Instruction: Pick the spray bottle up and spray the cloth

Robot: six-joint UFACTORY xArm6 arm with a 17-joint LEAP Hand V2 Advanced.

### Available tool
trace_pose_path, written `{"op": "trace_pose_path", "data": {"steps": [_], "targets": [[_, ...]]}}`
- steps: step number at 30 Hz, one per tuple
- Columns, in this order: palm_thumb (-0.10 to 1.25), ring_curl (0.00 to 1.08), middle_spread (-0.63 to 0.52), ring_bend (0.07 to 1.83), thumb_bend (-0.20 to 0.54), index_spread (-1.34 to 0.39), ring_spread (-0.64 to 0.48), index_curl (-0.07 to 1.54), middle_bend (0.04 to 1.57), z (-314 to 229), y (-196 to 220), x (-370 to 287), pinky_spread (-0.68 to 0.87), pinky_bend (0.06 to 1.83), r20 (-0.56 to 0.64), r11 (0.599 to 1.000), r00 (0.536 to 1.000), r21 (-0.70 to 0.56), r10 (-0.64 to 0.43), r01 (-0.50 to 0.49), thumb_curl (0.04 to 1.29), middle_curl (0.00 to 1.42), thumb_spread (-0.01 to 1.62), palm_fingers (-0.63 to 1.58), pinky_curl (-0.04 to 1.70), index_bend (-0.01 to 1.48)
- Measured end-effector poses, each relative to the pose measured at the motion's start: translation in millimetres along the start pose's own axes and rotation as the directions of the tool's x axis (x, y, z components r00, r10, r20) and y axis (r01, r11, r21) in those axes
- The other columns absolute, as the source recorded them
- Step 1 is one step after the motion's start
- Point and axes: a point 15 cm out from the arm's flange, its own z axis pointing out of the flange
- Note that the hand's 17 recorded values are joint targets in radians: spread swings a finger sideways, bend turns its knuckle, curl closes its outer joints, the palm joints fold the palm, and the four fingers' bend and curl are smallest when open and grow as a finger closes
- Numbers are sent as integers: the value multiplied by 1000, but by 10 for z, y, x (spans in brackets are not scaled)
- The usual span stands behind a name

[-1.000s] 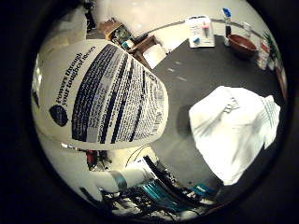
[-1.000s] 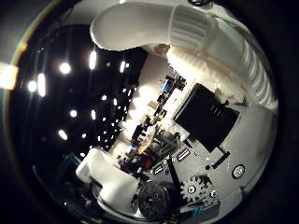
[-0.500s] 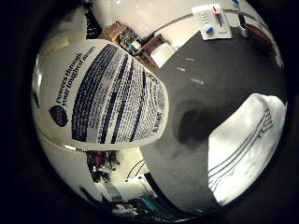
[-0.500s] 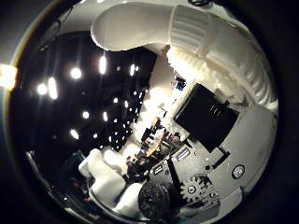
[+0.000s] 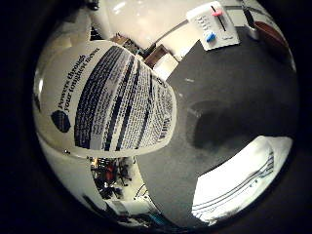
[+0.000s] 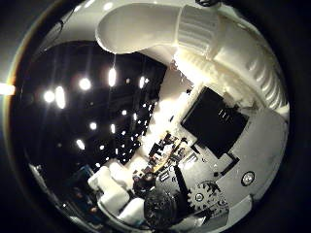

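Dark grey tabletop (image 5: 234,92) fills most of the little-finger side view, with a shadow lying on it between the bottle and the cloth. Its far edge runs against a pale wall, and along that edge sit a white panel (image 5: 214,24) with a pink and a blue knob and, just beside it, a brown bowl-like object (image 5: 270,31) that is cut off at the view's rim. Between those things and the cloth the grey surface lies bare and open.

The white cloth (image 5: 243,180) with thin dark stripes lies flat on the table near its closer edge, well apart from the panel. The spray bottle (image 5: 107,97) is very close to the palm: its white body and its label of dense black print cover a large part of that view and hide the table behind it. Beyond the table's side edge, cluttered furniture shows small and dim.

In the thumb side view the right hand (image 6: 214,97) shows white fingers curved over black and geared parts, with a dark ceiling of bright lamps behind. The hand is closed around the spray bottle, held clear above the table.
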Motion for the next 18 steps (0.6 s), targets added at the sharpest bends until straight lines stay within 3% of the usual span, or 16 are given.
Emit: {"op": "trace_pose_path", "data": {"steps": [16, 18], "targets": [[959, 540, -169, 1390, -24, -251, -205, 637, 1300, 380, 307, 271, -347, 1229, 7, 998, 999, -55, 45, -44, 1080, 658, 801, 1235, 600, 1138], [858, 511, -170, 1355, -51, -292, -209, 606, 1262, 393, 296, 226, -429, 1166, 10, 998, 999, -56, 40, -39, 990, 637, 795, 1154, 555, 971]]}}
